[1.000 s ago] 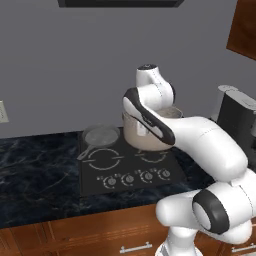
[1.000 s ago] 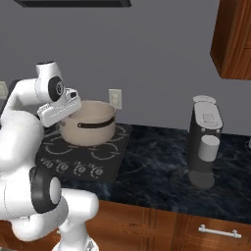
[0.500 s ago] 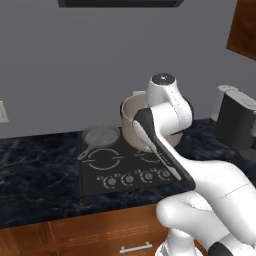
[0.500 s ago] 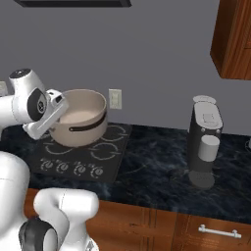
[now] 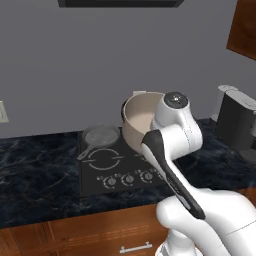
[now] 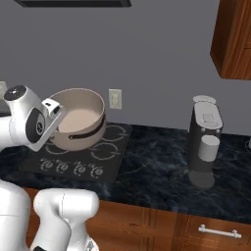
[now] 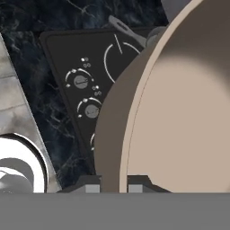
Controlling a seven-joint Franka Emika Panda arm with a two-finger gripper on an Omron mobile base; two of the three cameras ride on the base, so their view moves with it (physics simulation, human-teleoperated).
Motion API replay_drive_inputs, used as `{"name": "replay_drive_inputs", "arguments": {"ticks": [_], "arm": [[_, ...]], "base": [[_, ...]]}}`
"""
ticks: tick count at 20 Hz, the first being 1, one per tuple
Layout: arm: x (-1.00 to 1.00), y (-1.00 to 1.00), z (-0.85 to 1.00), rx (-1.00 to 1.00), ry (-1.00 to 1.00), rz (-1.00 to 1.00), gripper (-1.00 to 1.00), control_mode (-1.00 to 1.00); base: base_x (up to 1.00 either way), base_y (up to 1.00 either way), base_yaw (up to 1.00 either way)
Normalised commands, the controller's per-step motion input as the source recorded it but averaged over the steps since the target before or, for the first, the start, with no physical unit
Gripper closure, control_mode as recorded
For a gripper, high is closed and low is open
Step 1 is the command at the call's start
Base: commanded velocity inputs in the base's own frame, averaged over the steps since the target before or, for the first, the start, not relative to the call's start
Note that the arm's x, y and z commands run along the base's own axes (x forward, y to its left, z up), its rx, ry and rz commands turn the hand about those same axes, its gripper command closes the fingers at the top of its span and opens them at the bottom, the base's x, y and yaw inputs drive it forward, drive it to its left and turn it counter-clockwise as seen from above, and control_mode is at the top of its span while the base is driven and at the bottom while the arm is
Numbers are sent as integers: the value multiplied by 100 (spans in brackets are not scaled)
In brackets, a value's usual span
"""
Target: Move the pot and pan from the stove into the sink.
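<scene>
The pot (image 6: 78, 119) hangs tilted in the air above the stove (image 6: 105, 152), higher and further tipped than a moment ago, its rim pinched between the closed fingers of the gripper (image 7: 114, 183) (one fingertip (image 7: 139, 182) inside the wall, the other outside). The pan (image 5: 100, 135) stays on the stove's back left burner, apart from the pot. To the right the dark counter (image 6: 157, 169) lies open up to the coffee machine (image 6: 205, 141).

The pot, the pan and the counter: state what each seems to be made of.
Pot: beige matte shell, pale inside, likely enamelled or ceramic-coated metal; its dark handle band looks like plastic. Pan: dull grey with a thin handle, probably bare metal. Counter: black with pale veins and a slight sheen, like polished marble or granite.
</scene>
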Motion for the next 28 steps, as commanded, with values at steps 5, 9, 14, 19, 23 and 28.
{"name": "replay_drive_inputs", "arguments": {"ticks": [5,9,14,19,23,28], "arm": [[-12,-1,-2,0,0,0,100,100],[0,0,0,0,0,0,100,100],[0,0,0,0,0,0,100,100],[0,0,0,0,0,0,100,100],[0,0,0,0,0,0,100,100],[0,0,0,0,0,0,100,100]], "base": [[-22,-6,0],[-63,-4,2],[-39,-7,0],[-11,-4,-13],[-8,-9,-21],[-4,-16,-30]]}}
